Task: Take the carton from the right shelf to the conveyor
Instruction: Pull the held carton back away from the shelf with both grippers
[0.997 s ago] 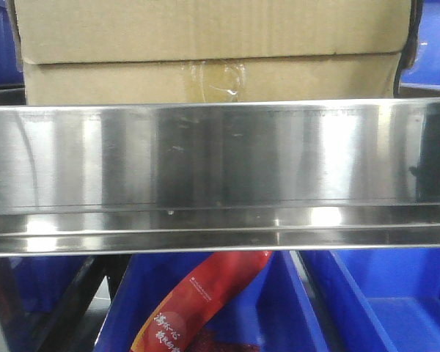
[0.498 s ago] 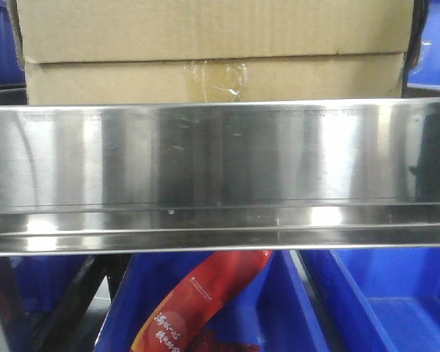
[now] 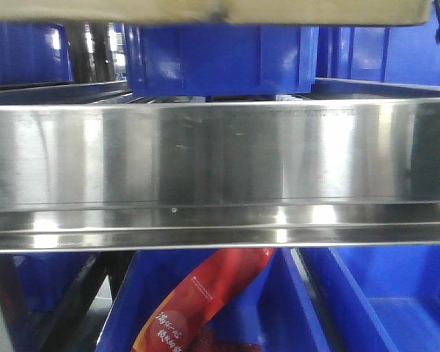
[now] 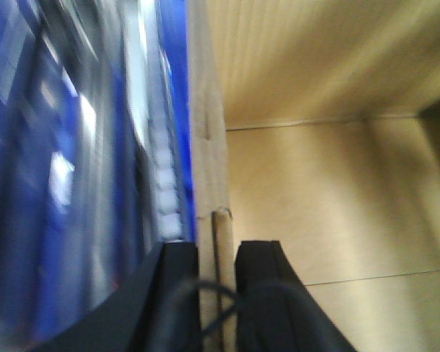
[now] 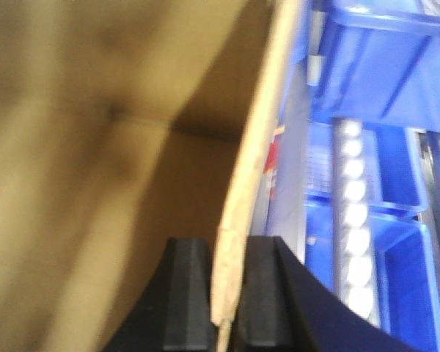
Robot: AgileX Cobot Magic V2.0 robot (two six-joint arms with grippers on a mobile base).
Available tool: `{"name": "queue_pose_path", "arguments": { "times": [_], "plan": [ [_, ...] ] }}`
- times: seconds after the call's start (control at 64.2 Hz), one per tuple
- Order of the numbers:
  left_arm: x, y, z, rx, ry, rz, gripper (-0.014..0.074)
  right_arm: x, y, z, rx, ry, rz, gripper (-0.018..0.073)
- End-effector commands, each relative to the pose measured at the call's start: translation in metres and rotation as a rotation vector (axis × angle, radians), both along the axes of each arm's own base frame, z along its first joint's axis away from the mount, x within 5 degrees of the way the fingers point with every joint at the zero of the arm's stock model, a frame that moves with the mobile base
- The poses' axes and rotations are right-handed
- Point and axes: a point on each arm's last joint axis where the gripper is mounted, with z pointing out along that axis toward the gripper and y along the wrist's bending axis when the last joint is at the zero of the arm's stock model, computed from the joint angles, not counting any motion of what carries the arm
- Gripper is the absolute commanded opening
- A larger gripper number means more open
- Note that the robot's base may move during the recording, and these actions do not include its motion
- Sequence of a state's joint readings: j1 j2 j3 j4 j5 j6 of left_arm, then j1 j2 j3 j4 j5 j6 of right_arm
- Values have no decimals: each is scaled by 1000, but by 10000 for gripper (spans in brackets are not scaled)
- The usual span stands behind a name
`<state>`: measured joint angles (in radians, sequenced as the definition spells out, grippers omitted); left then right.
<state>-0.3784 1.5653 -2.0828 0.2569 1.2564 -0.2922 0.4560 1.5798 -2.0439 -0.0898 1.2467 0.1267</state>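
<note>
The brown carton [image 3: 227, 10] is lifted above the right shelf's steel front rail [image 3: 220, 158]; only its bottom edge shows at the top of the front view. My left gripper [image 4: 217, 253] is shut on the carton's left wall edge [image 4: 207, 132], with the open inside of the box to the right. My right gripper [image 5: 229, 253] is shut on the carton's right wall edge [image 5: 260, 132], with the box interior to the left. The conveyor is out of view.
Blue plastic bins [image 3: 220, 59] stand on the shelf behind where the carton was. More blue bins [image 3: 381, 301] sit under the rail, one holding a red packet [image 3: 198, 301]. Blue bins [image 5: 374, 66] lie right of the carton in the right wrist view.
The carton has risen from the shelf, from filling the space behind the rail to only its bottom edge showing at the top. The blue bins behind it are now uncovered.
</note>
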Motion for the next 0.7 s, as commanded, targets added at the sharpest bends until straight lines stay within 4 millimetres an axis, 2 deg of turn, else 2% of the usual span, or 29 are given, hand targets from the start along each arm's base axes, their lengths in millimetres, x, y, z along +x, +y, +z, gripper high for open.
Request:
{"name": "queue_pose_path", "arguments": {
  "times": [0.0,0.187,0.389,0.685],
  "plan": [
    [-21,-8,10,-21,-53,-56,-16,-19,4,0,16,-3,58,-70],
    [-51,-15,-3,-9,-7,-114,-16,-45,-4,-13,7,44,65,-70],
    [-76,-14,-19,-11,39,-144,-16,-67,-16,-9,16,29,65,-70],
    [-84,-16,-19,-18,42,-168,-16,-73,-19,-5,24,14,65,-70]
  ]
}}
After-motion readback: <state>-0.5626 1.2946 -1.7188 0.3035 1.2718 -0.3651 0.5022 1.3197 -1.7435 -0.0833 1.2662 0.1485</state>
